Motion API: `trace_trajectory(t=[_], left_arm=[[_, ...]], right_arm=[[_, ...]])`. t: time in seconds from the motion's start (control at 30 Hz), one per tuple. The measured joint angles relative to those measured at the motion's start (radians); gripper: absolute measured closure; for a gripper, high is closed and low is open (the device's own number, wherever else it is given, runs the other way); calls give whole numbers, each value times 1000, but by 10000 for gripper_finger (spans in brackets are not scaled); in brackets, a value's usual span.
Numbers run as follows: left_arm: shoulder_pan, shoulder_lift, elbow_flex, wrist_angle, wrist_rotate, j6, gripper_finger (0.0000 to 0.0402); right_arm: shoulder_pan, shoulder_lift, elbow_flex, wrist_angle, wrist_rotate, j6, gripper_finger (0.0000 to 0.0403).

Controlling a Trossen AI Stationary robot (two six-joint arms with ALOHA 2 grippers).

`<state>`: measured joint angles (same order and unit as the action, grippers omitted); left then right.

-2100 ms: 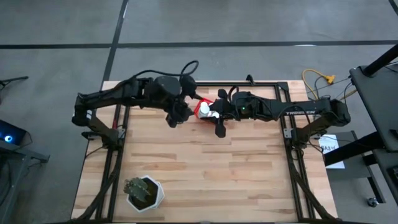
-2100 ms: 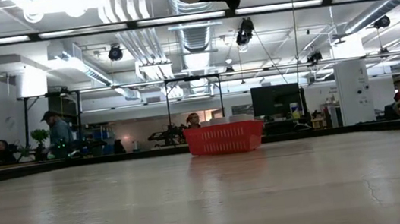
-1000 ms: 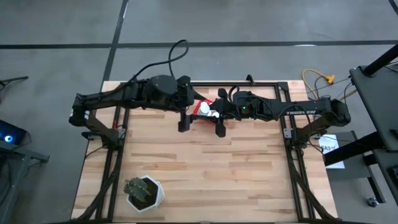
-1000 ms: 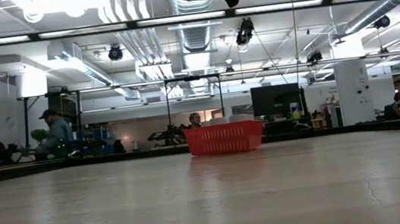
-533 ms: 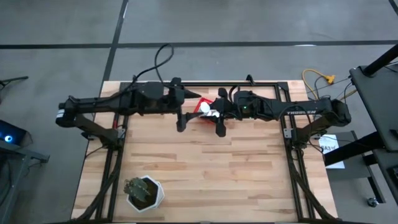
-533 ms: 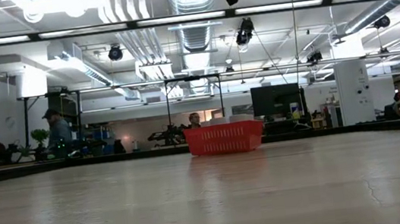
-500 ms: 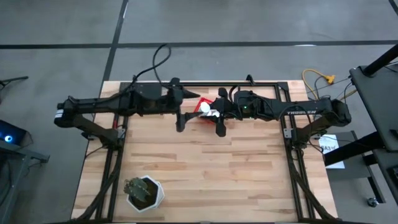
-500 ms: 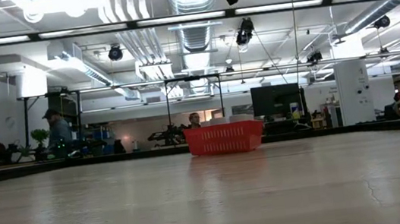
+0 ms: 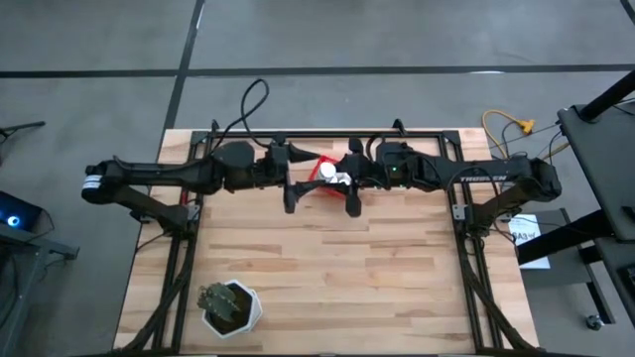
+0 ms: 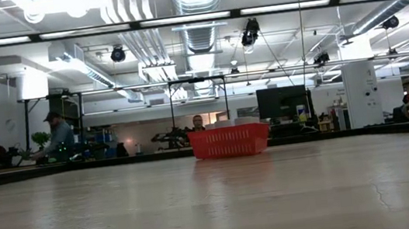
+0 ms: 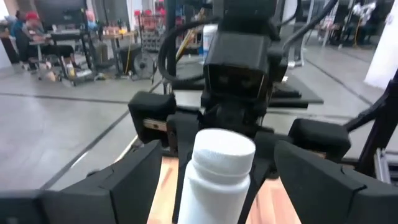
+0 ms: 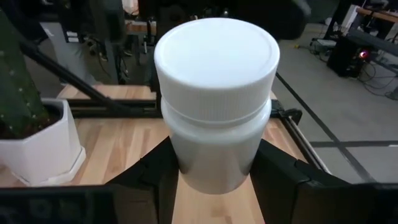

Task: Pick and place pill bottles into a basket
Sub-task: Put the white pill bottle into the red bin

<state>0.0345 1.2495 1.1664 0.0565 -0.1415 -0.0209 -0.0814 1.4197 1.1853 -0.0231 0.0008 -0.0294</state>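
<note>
The red basket [image 9: 319, 170] stands at the table's far middle; in the low view, white bottle tops show above its rim [image 10: 228, 130]. My right gripper [image 9: 347, 186] reaches in from the right, above the basket's right end, shut on a white pill bottle [image 9: 340, 180]. My left gripper [image 9: 291, 190] faces it level from the left, a short way off. Its fingers [image 11: 127, 180] are open and hold nothing. In the left wrist view the held pill bottle [image 11: 214, 171] shows beyond them. My right gripper pinches the pill bottle's body [image 12: 214, 158] below the cap between its two fingers [image 12: 155, 177]. The fingers come in about level from the table's right side. The bottle stands upright, cap up, lifted clear over the basket.
A cactus in a white hexagonal pot [image 9: 230, 307] stands near the table's near left corner. Black frame rails [image 9: 327, 134] run along the far edge and down both sides. Bare wood [image 9: 337, 278] fills the middle and near part. People sit in the room beyond the table.
My left arm has sunk and stretched out flatter, with its elbow going toward the table's left edge. Its gripper has tipped up from pointing downward to pointing level at my right gripper. The right gripper, with the held bottle, has risen slightly; the basket has kept still.
</note>
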Motion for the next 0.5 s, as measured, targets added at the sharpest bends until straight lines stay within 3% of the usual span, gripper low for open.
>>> trace_trajectory(t=[0.5], left_arm=[[0,64,23,69,22,0,109]], right_arm=[[0,-1,35,-32,-1,-9,251]])
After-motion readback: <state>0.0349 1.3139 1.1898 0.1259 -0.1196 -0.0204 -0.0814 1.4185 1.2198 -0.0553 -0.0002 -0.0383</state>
